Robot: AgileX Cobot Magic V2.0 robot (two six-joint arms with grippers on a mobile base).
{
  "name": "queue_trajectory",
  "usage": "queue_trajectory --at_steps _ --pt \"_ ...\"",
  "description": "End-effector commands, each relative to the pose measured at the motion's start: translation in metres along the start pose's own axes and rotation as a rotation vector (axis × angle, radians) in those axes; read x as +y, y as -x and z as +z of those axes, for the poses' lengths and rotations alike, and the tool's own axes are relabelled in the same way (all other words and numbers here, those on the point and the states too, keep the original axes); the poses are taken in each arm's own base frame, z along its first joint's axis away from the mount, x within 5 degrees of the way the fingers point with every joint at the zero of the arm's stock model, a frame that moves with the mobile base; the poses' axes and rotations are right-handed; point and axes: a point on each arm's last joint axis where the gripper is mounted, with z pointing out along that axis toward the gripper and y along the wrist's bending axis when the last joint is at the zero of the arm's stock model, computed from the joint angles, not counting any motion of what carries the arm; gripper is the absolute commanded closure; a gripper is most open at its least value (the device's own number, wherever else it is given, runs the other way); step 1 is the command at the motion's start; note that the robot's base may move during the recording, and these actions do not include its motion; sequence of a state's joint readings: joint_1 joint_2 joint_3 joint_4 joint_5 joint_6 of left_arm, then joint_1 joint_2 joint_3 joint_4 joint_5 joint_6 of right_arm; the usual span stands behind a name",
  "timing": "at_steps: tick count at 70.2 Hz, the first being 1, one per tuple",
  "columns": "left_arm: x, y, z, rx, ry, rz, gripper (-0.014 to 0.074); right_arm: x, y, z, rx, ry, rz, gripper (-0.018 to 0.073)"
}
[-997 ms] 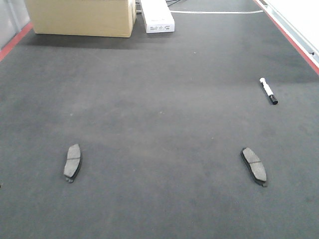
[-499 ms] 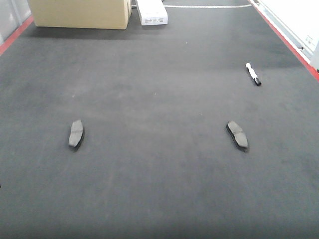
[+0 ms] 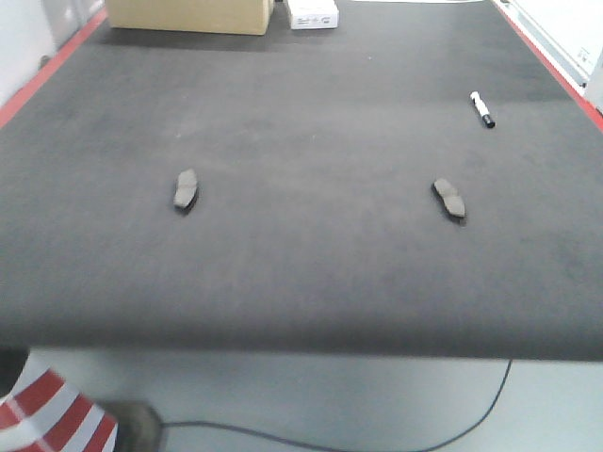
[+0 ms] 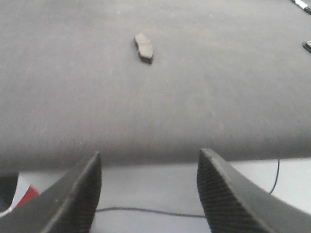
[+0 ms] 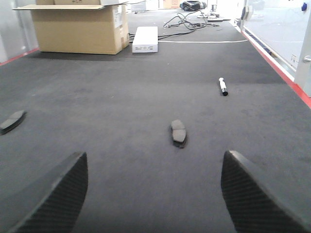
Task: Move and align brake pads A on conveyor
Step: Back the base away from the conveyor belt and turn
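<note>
Two dark-grey brake pads lie on the charcoal conveyor belt (image 3: 311, 113): a left pad (image 3: 186, 188) and a right pad (image 3: 449, 199), far apart. The left pad also shows in the left wrist view (image 4: 144, 46), far ahead of my left gripper (image 4: 148, 167), which is open and empty, hanging past the belt's near edge over the floor. The right pad shows in the right wrist view (image 5: 178, 132), ahead of my right gripper (image 5: 154, 167), open and empty over the belt; the left pad sits at that view's left edge (image 5: 12, 121). Neither gripper shows in the front view.
A black-and-white marker pen (image 3: 482, 108) lies at the belt's right. A cardboard box (image 3: 188, 14) and a white box (image 3: 313, 12) stand at the far end. Red edge strips (image 3: 42, 71) run along the belt's sides. A black cable (image 3: 377, 438) lies on the floor below the near edge.
The front view has pulled back from the belt: both pads and the pen now sit farther up and smaller, and the belt's near edge and the floor have come into view.
</note>
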State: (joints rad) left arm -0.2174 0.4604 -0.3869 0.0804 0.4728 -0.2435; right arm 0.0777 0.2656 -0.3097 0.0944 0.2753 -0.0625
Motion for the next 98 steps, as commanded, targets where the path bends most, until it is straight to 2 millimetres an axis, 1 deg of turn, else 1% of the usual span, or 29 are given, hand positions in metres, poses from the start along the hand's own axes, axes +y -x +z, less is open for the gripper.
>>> queue_trajectory --at_steps 1,98 --pt "-0.0030 0.0144 -0.0038 -0.089 -0.022 -0.001 0.0190 -0.0005 0.0156 -0.0012 -0.095 -0.009 -0.005 0.0023" --pt "-0.0030 0.0141 -0.0037 -0.086 -0.022 -0.001 0.0190 -0.0005 0.0156 -0.0012 -0.095 -0.009 -0.005 0.0023"
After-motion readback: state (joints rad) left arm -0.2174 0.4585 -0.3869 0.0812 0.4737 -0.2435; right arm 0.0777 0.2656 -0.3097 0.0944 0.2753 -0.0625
